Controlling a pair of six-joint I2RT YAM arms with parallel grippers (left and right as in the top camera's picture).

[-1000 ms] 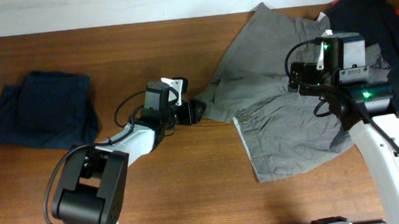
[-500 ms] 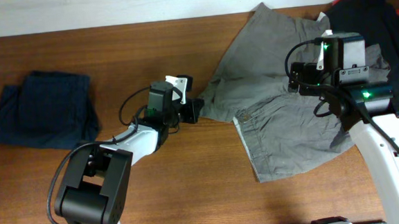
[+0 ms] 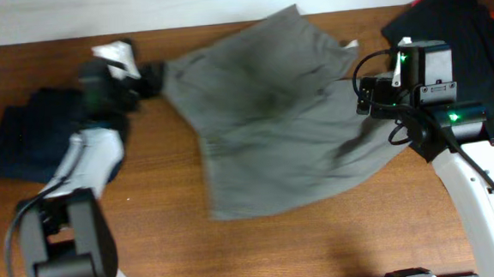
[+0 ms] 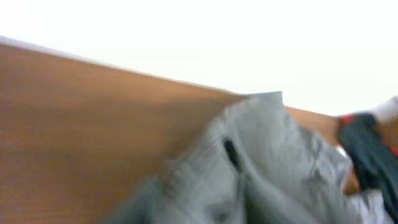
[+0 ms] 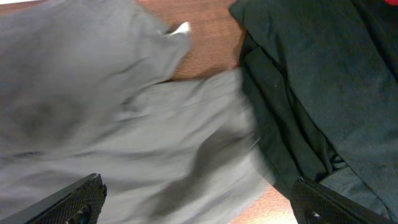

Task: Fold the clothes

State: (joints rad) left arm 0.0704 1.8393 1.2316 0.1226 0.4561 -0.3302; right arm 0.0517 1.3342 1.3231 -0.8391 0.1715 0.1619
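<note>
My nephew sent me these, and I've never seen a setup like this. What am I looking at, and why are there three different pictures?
These are two robot arms at a wooden table, each ending in a two-finger gripper. The wide picture comes from a camera fixed above the table. The other two come from small cameras on each arm's wrist, looking along its fingers. Across the middle lies a pair of grey shorts, to be folded. The left gripper, near the far left, holds one edge of them; its wrist picture is blurred. The right gripper hangs open above the shorts' other end, holding nothing. A folded navy garment sits at the left, and black clothing with red trim at the right.
</note>
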